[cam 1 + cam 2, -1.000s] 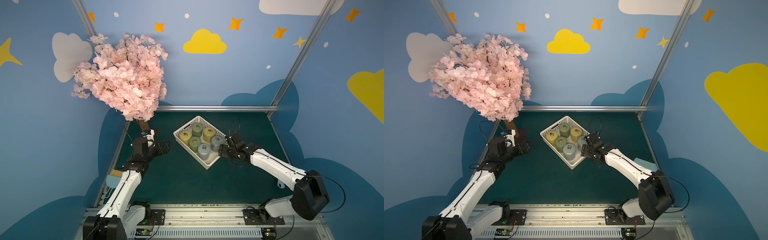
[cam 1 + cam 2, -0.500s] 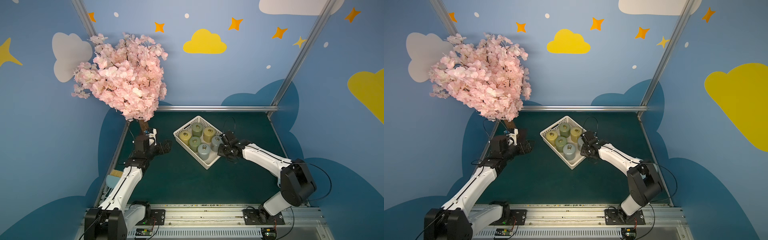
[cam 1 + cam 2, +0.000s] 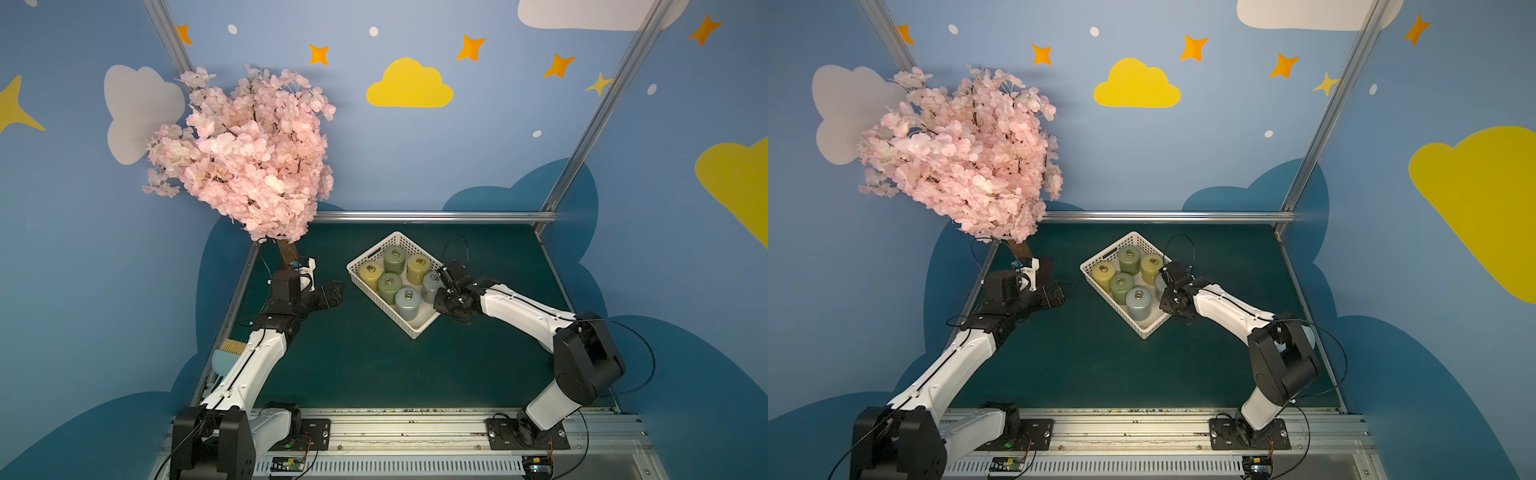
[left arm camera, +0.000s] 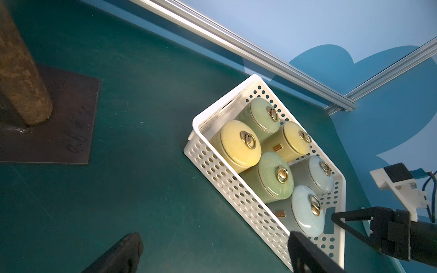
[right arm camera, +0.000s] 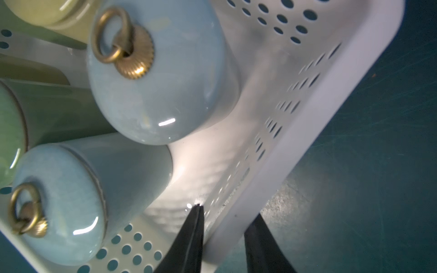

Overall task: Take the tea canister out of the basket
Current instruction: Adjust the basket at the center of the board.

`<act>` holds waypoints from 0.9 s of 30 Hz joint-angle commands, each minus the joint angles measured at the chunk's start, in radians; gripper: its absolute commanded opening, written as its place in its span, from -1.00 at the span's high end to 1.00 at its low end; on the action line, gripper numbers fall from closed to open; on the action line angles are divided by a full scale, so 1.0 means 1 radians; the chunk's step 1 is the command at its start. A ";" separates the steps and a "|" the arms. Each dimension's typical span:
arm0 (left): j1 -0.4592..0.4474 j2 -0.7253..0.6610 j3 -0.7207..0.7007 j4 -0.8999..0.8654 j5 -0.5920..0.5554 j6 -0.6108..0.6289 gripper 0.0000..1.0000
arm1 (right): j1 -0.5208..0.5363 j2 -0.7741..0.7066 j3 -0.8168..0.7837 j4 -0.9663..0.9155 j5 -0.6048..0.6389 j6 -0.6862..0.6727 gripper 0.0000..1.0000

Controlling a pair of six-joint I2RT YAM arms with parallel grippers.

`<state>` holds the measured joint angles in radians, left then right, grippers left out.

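Note:
The white perforated basket (image 3: 415, 332) (image 3: 1144, 332) stands askew in the middle of the green table and holds several tea canisters: yellow, green and pale blue, each lid with a brass ring. My right gripper (image 3: 437, 297) (image 5: 228, 212) straddles the basket's right wall (image 5: 307, 106), one finger inside and one outside, shut on it. The two pale blue canisters (image 5: 153, 82) (image 5: 59, 212) stand just inside that wall. My left gripper (image 3: 332, 293) (image 4: 212, 255) hangs open over bare mat to the left of the basket (image 4: 224, 179), holding nothing.
A pink blossom tree (image 3: 245, 158) leans over the table's back left; its brown trunk (image 4: 21, 78) rises from a dark base plate (image 4: 59, 118) near my left arm. An aluminium rail (image 3: 432, 216) bounds the back. A small brush (image 3: 226, 353) lies at the left edge.
My right gripper has moved in to the basket's right wall and its jaws have closed on it. The left arm has barely shifted and stays open.

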<state>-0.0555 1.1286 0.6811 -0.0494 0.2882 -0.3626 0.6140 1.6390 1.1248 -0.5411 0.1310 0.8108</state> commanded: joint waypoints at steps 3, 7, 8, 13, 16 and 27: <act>-0.007 0.010 0.028 0.023 0.022 0.021 -1.00 | -0.029 0.001 0.019 -0.065 0.010 -0.069 0.56; -0.013 0.017 0.034 0.023 0.035 0.020 -1.00 | -0.057 -0.014 0.005 -0.065 0.000 -0.095 0.61; -0.014 0.022 0.038 0.023 0.038 0.021 -1.00 | -0.064 -0.017 0.003 -0.064 -0.006 -0.106 0.64; -0.019 0.056 0.050 0.030 0.066 0.015 -1.00 | -0.097 -0.034 -0.009 -0.050 -0.028 -0.163 0.67; -0.025 0.074 0.056 0.038 0.084 0.009 -1.00 | -0.115 -0.037 -0.009 -0.040 -0.042 -0.224 0.69; -0.044 0.132 0.061 0.068 0.095 -0.012 -1.00 | -0.212 -0.064 0.006 -0.030 -0.068 -0.407 0.73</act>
<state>-0.0948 1.2453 0.7181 -0.0021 0.3679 -0.3676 0.4282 1.6314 1.1255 -0.5240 0.0288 0.5476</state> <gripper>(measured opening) 0.999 0.213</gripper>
